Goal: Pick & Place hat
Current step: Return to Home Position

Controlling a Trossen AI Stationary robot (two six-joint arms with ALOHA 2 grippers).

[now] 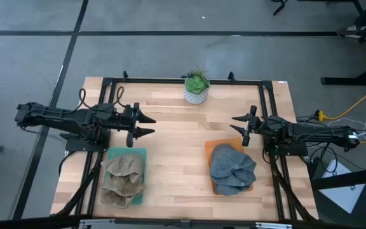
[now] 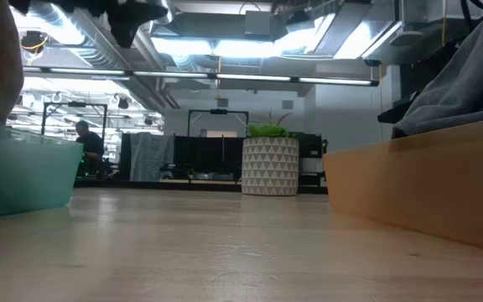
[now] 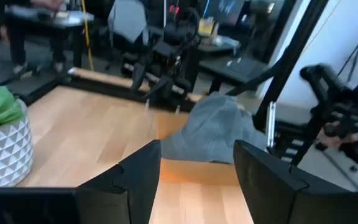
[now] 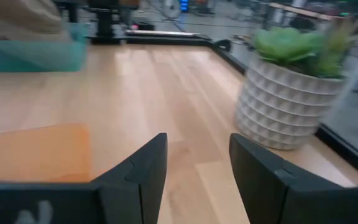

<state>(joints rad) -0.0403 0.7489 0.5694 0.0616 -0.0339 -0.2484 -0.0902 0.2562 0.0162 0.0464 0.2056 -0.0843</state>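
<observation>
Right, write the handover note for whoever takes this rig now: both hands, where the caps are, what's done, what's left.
Left hand: open, empty, over the table's left side, just past the teal bin.
Right hand: open, empty, over the right side, just past the orange bin.
Brown cap: lying in the teal bin.
Blue cap: lying in the orange bin, covering most of it.
Plant pot: upright at the far edge, between the arms.
Done: both caps are in bins.
Left: probably only bringing both arms home; nothing to carry.
</observation>
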